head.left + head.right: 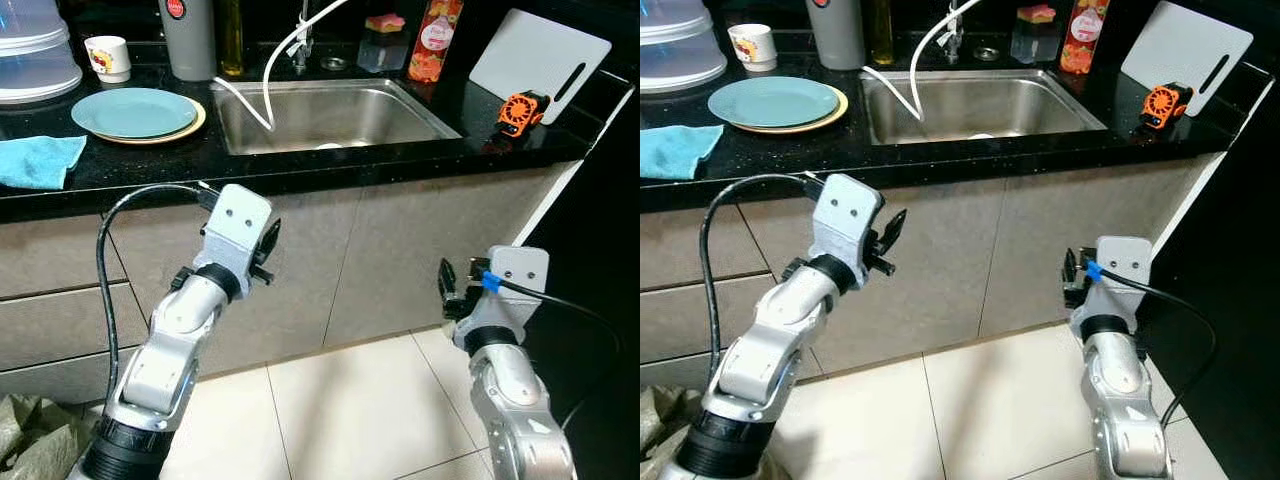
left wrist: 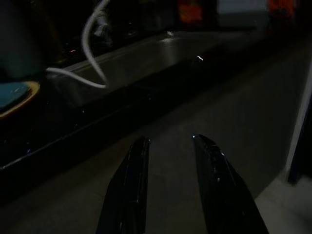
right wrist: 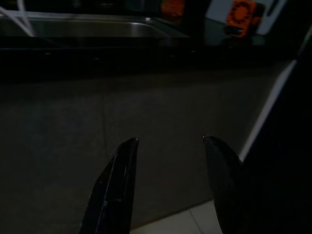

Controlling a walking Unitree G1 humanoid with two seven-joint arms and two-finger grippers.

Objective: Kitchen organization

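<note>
My left gripper (image 1: pixel 268 248) is raised in front of the grey cabinet doors (image 1: pixel 400 250), just below the black counter's edge (image 1: pixel 300 175), open and empty. My right gripper (image 1: pixel 446 288) hangs lower at the right, also open with nothing between its fingers. On the counter at the left lies a teal plate (image 1: pixel 134 111) stacked on a yellow plate (image 1: pixel 190 128), with a blue cloth (image 1: pixel 38 160) beside it. The steel sink (image 1: pixel 330 112) sits in the middle, with a white hose (image 1: pixel 268 75) hanging into it. In the left wrist view the sink's front (image 2: pixel 146 53) lies ahead of the fingers.
A white cup (image 1: pixel 107 57), a grey flask (image 1: pixel 188 38) and clear plastic containers (image 1: pixel 35 55) stand at the back left. An orange bottle (image 1: pixel 433 40), a white cutting board (image 1: pixel 540 52) and a small orange gadget (image 1: pixel 522 110) are at the right. Pale floor tiles (image 1: pixel 360 410) lie below.
</note>
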